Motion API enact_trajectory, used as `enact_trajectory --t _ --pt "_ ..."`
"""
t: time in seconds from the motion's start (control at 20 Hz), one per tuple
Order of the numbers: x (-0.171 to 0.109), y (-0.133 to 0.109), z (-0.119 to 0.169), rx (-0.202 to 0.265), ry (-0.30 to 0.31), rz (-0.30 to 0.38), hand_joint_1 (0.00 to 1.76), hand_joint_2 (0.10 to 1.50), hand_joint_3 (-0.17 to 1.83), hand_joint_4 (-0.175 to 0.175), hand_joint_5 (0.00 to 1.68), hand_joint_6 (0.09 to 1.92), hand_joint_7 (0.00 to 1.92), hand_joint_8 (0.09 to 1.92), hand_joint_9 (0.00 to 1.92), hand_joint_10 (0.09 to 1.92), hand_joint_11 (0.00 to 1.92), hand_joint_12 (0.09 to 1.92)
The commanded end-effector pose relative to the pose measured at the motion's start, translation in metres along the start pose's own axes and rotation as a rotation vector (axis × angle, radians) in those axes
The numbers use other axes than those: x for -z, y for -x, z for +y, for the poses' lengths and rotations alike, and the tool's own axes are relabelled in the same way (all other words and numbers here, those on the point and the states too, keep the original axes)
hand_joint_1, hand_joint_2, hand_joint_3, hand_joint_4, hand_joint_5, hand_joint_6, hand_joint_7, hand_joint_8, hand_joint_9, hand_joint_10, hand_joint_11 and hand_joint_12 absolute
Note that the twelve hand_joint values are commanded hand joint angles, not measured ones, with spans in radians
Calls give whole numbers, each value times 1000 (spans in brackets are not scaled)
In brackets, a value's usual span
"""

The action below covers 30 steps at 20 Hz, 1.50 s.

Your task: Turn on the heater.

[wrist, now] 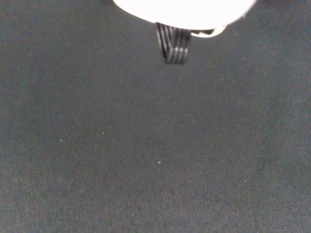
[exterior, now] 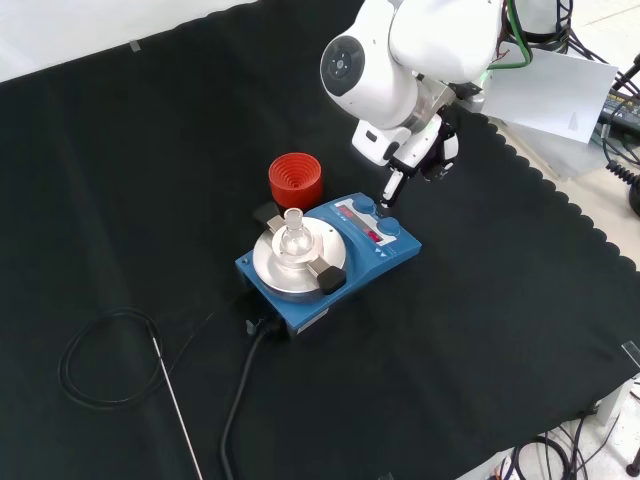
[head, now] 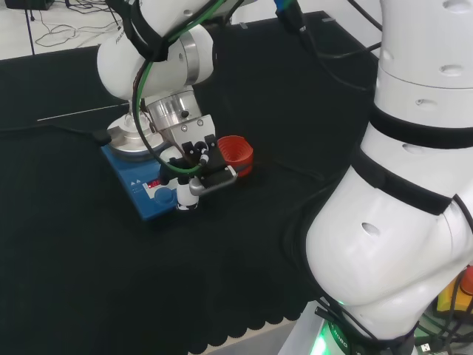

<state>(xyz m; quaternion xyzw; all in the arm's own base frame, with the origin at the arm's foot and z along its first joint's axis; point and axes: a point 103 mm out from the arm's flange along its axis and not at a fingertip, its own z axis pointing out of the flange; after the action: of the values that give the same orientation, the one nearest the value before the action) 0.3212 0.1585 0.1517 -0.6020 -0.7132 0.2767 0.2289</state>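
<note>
- Hand [exterior: 420, 155] sits at the control end of the heater [exterior: 330, 262], one finger [exterior: 394, 186] reaching down to the front panel in the front view; it looks to be touching or just above a blue knob [exterior: 388, 214], can't tell which.
- Hand state: nothing grasped. One finger is extended; whether the rest are curled or relaxed I can't tell.
- Heater location: mid-cloth, blue slab body, round silver top plate [exterior: 292, 262] at one end, sloped control panel [exterior: 366, 225] with a red strip display and two blue knobs at the other.
- Small clear glass flask [exterior: 293, 232] stands on the plate, held by black clamps either side.
- Red ribbed ring stand [exterior: 295, 178] sits just beside the heater, on the far side in the front view.
- Black power cable [exterior: 238, 410] runs off the heater's near end; a thin metal rod [exterior: 176, 400] lies on the cloth, well apart.
- Step in hand, my read: press or turn the knob to power up.
- To do it well: keep the fingertip centred on the knob, and come straight down, not sideways, since the body may slide on cloth.
- Avoid nudging the plate end, because the flask is glass and top-heavy.
- Surfaces: matte black cloth, glossy white arm shells, brushed metal plate, smooth plastic casing.
</note>
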Motion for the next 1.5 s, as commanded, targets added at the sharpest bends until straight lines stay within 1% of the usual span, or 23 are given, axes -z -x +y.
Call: enact_trajectory --t 0.05,0.45,1.5 --pt "-1 0 1 1 -10 -2 1405 615 1085 -30 295 140 1512 1601 1731 1527 1600 1441" --pt "-5 2 7 -2 -32 -9 1404 612 1093 -30 315 138 1515 1603 1733 1527 1601 1443" --pt "-8 4 12 -2 -55 -12 1404 603 1113 -33 357 130 1521 1603 1737 1529 1602 1449"
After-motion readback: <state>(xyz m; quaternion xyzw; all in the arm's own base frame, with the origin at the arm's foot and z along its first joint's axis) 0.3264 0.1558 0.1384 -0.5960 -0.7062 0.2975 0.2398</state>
